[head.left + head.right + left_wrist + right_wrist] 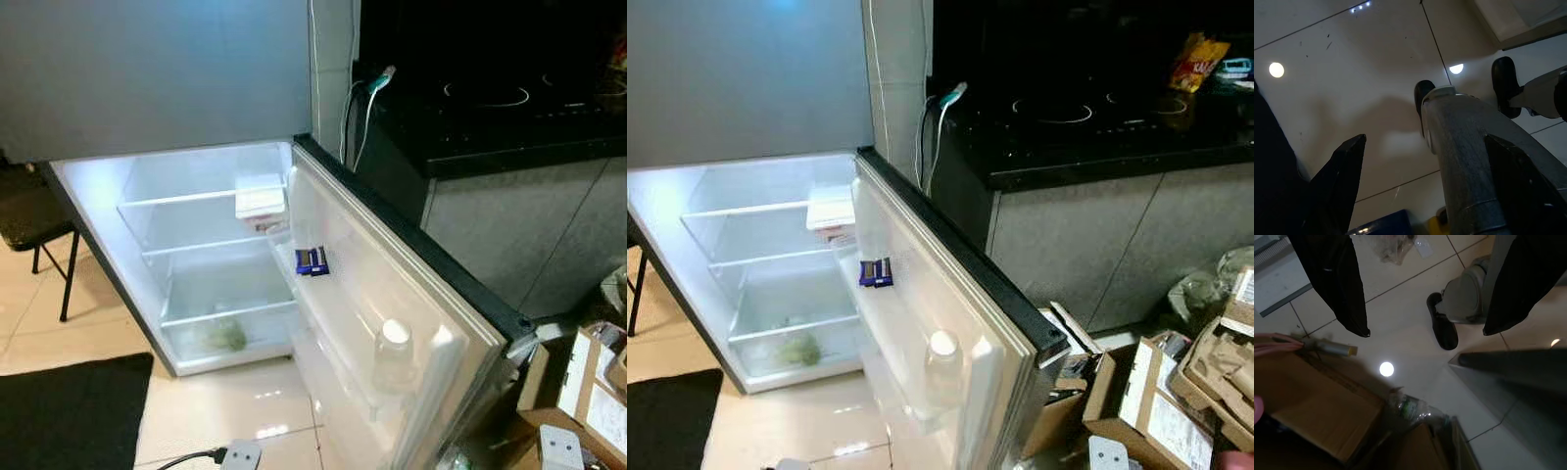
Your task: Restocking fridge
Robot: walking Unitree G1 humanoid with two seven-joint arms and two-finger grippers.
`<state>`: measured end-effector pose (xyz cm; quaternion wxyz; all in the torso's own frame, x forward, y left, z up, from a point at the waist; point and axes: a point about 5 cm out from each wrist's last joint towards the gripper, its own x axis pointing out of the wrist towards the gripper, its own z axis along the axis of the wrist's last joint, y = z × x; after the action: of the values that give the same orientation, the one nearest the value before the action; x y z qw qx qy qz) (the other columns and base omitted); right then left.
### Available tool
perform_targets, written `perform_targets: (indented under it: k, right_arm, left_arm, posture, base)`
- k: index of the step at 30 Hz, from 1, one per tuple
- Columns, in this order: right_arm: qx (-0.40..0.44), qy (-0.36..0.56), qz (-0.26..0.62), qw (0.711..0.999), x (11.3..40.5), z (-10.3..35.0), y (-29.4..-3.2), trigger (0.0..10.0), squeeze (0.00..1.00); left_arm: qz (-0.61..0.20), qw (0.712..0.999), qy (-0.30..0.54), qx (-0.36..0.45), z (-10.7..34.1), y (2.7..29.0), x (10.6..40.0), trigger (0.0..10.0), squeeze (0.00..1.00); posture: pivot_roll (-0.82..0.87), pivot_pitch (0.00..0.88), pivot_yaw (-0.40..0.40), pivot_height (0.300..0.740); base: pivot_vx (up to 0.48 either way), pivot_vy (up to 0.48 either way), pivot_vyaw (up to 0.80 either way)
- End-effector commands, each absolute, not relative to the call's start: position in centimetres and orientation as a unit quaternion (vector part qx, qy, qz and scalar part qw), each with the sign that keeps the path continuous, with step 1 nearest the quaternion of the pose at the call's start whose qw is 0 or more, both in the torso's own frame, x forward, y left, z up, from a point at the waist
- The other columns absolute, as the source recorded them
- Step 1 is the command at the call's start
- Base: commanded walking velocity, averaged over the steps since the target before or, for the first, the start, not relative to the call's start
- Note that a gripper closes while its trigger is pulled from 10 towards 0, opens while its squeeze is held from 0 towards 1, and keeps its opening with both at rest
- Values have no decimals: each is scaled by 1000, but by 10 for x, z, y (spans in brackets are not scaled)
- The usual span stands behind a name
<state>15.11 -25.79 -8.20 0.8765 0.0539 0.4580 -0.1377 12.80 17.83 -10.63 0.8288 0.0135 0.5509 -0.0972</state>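
The fridge [196, 255] stands open, its door [392, 294] swung wide, a clear bottle [394, 352] and a small blue pack [312, 260] on the door shelves. A white box [261, 201] sits at the upper shelf's door-side edge. Left gripper [1425, 186] and right gripper [1425, 289] hang spread wide above floor tiles.

Home kitchen: open fridge [196, 245] beside black cooktop [1087, 113] counter.
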Motion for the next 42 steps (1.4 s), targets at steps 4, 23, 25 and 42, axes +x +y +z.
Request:
perform_targets:
  k: [4, 23, 25, 42]
  right_arm:
    - [50, 468, -130, 872, 148, -84, -255, 10000, 0]
    - [45, 474, -119, 871, 147, -86, -252, 10000, 0]
    - [45, 474, -119, 871, 147, -86, -252, 10000, 0]
    - [41, 474, -113, 872, 147, -86, -251, 10000, 0]
  left_arm:
    - [-95, 820, 564, 22, -109, 180, 119, 10000, 0]
    - [-88, 823, 561, 16, -108, 182, 121, 10000, 0]
    - [-88, 823, 561, 16, -108, 182, 121, 10000, 0]
    - [-91, 823, 560, 20, -108, 178, 124, 10000, 0]
  posture:
    - [-26, 0, -20, 738]
    - [-30, 0, -20, 738]
    - [-30, 0, -20, 738]
    - [-32, 0, -16, 738]
  base:
    - [-127, 0, 0]
    - [0, 0, 0]
    - [0, 0, 0]
    - [0, 0, 0]
